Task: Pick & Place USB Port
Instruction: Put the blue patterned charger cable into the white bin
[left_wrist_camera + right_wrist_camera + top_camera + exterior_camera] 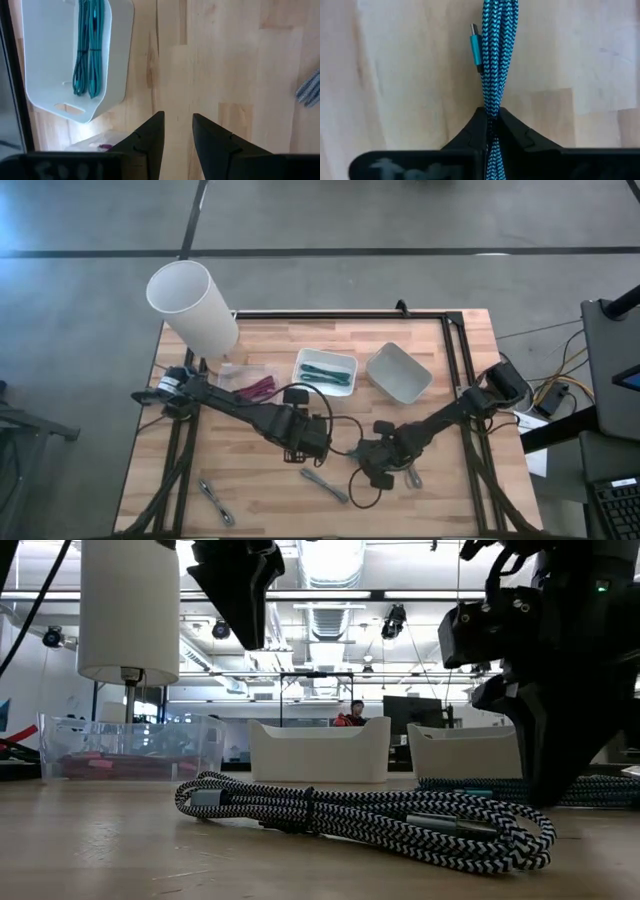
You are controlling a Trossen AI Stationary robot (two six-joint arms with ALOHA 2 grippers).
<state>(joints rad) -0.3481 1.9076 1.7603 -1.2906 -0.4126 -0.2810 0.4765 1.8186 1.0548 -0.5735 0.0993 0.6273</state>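
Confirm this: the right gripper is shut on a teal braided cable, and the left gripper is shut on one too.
Not quite. The right gripper is indeed shut on the teal braided cable, but the left gripper is open and holds nothing, as the left wrist view shows.

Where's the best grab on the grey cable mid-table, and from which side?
Probably the middle of the grey cable, from straight above. It lies flat on the table as a folded bundle, strands side by side, so fingers across its narrow width should catch them all. The left gripper hangs open over bare wood; the right gripper is shut on a teal cable.
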